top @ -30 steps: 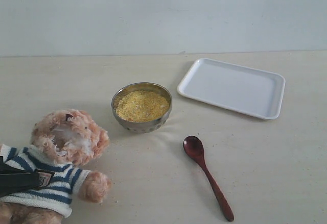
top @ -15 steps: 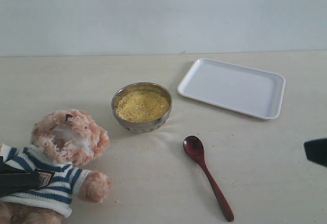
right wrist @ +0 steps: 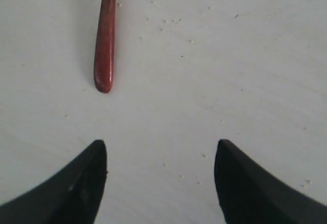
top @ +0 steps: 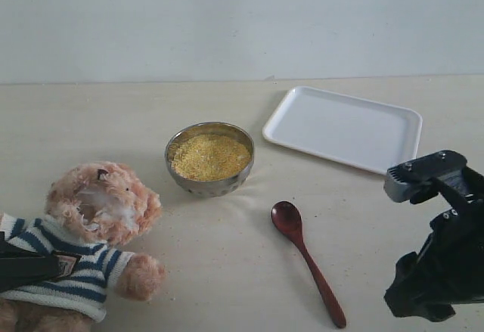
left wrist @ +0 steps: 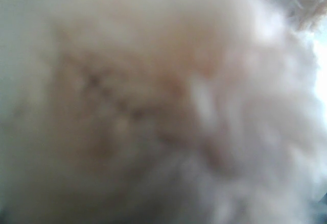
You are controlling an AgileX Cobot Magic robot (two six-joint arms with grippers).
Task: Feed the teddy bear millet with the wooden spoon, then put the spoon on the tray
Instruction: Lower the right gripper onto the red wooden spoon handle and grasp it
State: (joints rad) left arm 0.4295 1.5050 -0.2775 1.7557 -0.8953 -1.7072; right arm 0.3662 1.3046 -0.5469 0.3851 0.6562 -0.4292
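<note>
The teddy bear (top: 102, 211) sits at the front left in its striped sweater. My left gripper (top: 30, 268) is shut on its body, and blurred fur (left wrist: 163, 101) fills the left wrist view, hiding the jaws. The millet (top: 210, 156) fills a silver bowl (top: 208, 187) in the middle. The wooden spoon (top: 306, 260) lies on the table right of the bowl, handle toward the front. My right gripper (right wrist: 161, 152) is open and empty above the table, a short way from the handle's end (right wrist: 104, 45). The tray (top: 344, 128) lies empty at the back right.
The right arm (top: 439, 249) stands over the front right corner, beside the spoon and in front of the tray. Specks of grain (right wrist: 171, 21) dot the pale table (top: 227, 271). A plain wall runs behind the table.
The right arm has come into view from the right edge and now hangs over the table near the spoon's handle. The bear, left gripper, bowl, spoon and tray have not moved.
</note>
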